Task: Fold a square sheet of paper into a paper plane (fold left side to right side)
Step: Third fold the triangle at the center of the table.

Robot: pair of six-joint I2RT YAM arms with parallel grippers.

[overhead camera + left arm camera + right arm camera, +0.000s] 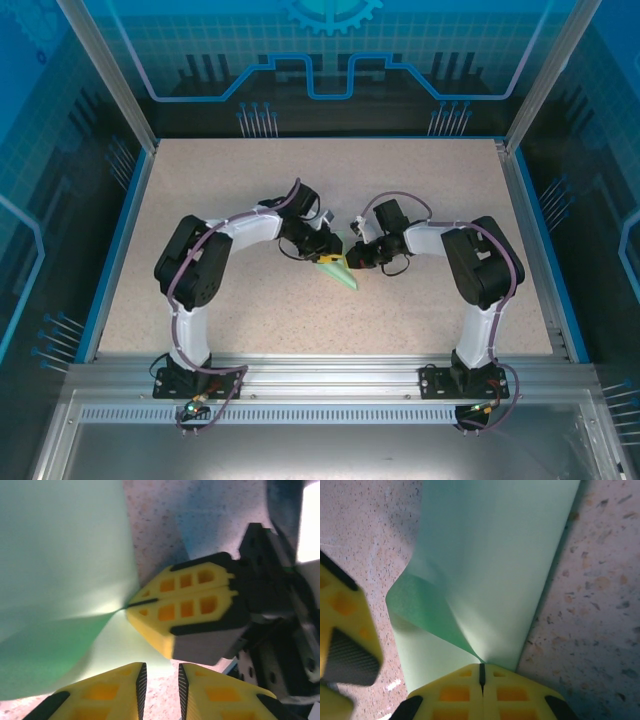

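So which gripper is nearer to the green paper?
Right. The right gripper pinches the green paper at its edge; the left gripper is just beside it, jaws slightly apart.

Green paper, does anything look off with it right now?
Yes. The green paper is not lying flat: where the shut right pincer pinches its edge, one side bows up and twists into a pucker instead of a clean crease.

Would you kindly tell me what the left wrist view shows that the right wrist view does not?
Left wrist view: the right hand seen from outside, shut on the green paper, and the left hand with its fingers slightly apart. Right wrist view: the paper twisting and curling up from that pinch. Both: the pinched paper and the speckled table.
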